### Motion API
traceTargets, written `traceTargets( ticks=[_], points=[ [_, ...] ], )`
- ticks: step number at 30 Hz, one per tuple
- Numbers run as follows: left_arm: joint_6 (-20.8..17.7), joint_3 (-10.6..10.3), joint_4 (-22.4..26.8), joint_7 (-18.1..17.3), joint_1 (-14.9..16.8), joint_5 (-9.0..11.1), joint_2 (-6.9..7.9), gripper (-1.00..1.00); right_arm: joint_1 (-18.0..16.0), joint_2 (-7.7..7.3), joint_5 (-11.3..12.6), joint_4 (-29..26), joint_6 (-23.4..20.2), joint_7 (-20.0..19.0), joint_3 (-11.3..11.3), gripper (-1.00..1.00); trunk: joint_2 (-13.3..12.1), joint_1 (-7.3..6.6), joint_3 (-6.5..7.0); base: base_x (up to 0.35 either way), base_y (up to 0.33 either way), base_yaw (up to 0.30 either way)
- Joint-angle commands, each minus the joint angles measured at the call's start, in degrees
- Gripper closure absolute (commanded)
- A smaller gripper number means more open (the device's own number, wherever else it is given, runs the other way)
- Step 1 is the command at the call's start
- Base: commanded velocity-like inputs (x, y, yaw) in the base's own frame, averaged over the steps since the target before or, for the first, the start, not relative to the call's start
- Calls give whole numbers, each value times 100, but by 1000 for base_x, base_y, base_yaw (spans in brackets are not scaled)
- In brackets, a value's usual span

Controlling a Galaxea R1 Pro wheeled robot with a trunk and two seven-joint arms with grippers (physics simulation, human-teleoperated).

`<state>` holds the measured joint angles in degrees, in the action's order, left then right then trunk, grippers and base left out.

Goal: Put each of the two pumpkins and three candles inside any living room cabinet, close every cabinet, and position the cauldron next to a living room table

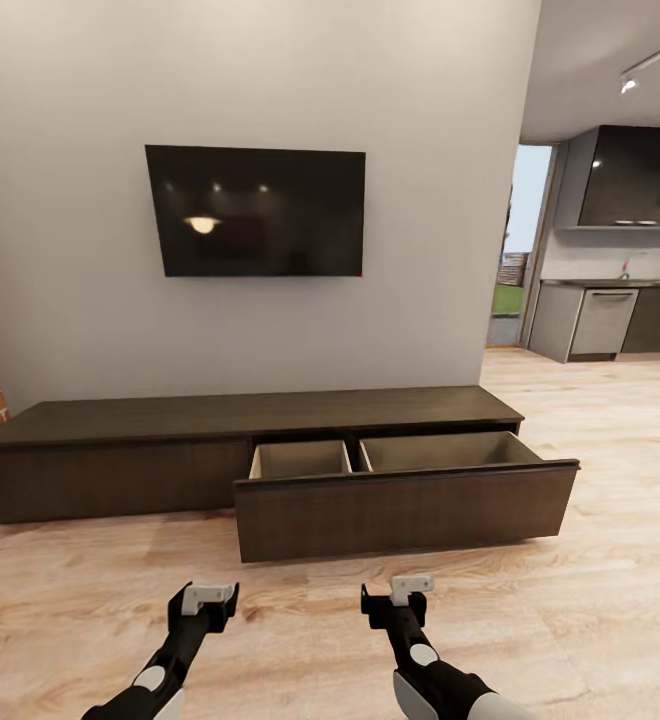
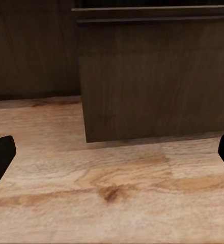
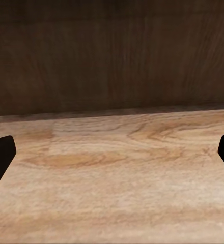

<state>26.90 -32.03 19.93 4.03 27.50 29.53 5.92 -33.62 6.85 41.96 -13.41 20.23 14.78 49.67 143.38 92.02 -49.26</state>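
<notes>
In the head view, the cabinet (image 1: 120, 440) is being shown as a long, low, dark brown unit set against the grey wall, directly below a wall-mounted television (image 1: 256, 211). The cabinet's right-hand drawer (image 1: 405, 505) is being held pulled out over the wooden floor (image 1: 590, 620), and two pale compartments are being exposed inside it, side by side; nothing is being seen in the parts of them that are visible. The cabinet's left-hand front is being kept flush and closed. The left gripper (image 1: 206, 601) and the right gripper (image 1: 402, 596) are being held low in front of the open drawer, apart from it, with nothing being carried. A strip of brick is being glimpsed at the cabinet's left end, and a kitchen is being seen beyond its right end.

In the left wrist view, the drawer's corner (image 2: 152, 76) is being faced across bare floor, and the left gripper's fingertips (image 2: 0, 152) are being shown spread wide at the picture's edges.

In the right wrist view, the drawer front (image 3: 112, 56) is being faced squarely, and the right gripper's fingertips (image 3: 0, 152) are likewise being held wide apart, clasping nothing.
</notes>
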Motion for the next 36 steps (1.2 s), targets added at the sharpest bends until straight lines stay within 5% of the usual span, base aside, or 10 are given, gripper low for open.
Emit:
traceTargets(
  ticks=[1, 13, 18, 23, 33, 36],
  points=[
    [17, -50, 13, 43, 3, 19, 5, -100, -5, 0, 40, 3, 18, 28, 49, -100, 3, -1, -6, 0, 0, 0],
    [0, -57, 37, 64, 1, 18, 2, -100, -10, 18, 104, 14, -13, 193, -26, -100, 3, -1, -6, 123, 0, 0],
    [-1, -57, 36, 70, 1, 14, 2, -100, -5, 49, 48, 8, -13, 873, 58, -100, 3, -1, -6, 318, 0, 0],
    [-1, -57, 35, 65, 1, 11, 0, -100, -6, 45, 39, -9, -12, 1139, 76, -100, 3, -1, -6, 332, 0, 0],
    [-1, -58, 37, 62, 1, 17, 5, -100, -4, 60, 13, -139, -20, 594, 102, -100, 3, -1, -6, 123, 0, 0],
    [-1, -58, 37, 61, 1, 18, 5, -100, -4, 62, -175, -148, -20, 555, 168, -100, 3, -1, -6, 11, 0, 0]
  ],
)
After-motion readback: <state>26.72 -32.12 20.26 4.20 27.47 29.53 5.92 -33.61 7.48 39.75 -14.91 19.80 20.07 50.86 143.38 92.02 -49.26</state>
